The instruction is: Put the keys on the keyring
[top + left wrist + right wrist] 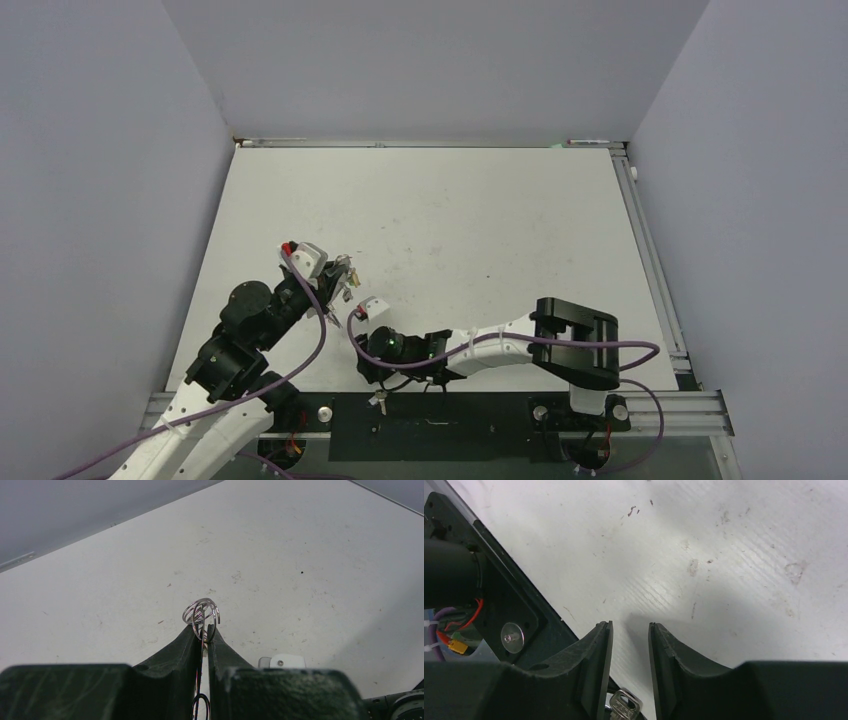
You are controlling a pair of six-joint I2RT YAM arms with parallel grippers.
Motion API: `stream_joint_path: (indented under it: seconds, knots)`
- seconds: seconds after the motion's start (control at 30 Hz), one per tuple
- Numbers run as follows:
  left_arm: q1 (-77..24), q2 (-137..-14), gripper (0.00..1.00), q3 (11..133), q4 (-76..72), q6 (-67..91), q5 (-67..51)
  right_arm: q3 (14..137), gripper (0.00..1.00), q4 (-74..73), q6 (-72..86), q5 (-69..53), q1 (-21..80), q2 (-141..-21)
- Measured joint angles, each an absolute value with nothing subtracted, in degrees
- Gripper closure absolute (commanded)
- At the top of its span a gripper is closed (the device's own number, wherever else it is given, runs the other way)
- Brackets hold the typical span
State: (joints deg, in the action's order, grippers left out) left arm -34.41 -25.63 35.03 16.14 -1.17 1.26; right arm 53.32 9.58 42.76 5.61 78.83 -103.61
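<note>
Left gripper is pinched tight on the keyring. Silvery wire loops poke out just past the fingertips, and a thin wire runs back down through the slit between the fingers. How much of the ring is hidden in there can't be told. In the top view the left gripper sits left of centre, ring end aimed toward frame right.

Right gripper has a narrow gap and nothing between the tips. One silvery key shows at the bottom centre of the right wrist view. It lies behind the fingertips, toward the palm, inside the gap and nearer the frame-left finger. Whether it touches that finger can't be told. Only the head with its hole shows, so the long axis is unclear. Other keys hang at the left gripper.

In the top view the right gripper is low centre-left, and the key looks to lie just below it on the black strip along the table's near edge. The right arm is clearly nearer to the key, with the left gripper up-left of it and apart.

Judgement: room is tight at that edge, next to the arm bases. The table offers open space toward the top of the frame for bringing key and ring together.
</note>
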Motion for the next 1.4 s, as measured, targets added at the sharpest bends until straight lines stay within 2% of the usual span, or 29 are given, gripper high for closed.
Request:
stream_joint_path:
  seconds: [0.33,0.5,0.7,1.07,1.4]
  knots:
    - [-34.41,-25.54,1.00,35.03,16.16,-1.15,1.23,55.99,0.61,-8.64,41.21,13.65,83.00,-94.11]
    - [-34.41,-25.54,1.00,35.03,16.16,-1.15,1.21,49.69,0.63,-6.35,28.97,12.91,88.14,-90.37]
    - [-34.41,-25.56,1.00,35.03,16.16,-1.17,1.26,40.84,0.69,0.08,11.31,9.10,86.87,-87.15]
    - [-34.41,-25.56,1.00,35.03,16.16,-1.17,1.23,39.09,0.74,7.38,3.60,-3.38,84.55,-85.06]
    - [-34.41,-25.82,1.00,35.03,16.16,-1.17,1.23,38.50,0.81,11.77,1.43,-9.08,83.64,-88.18]
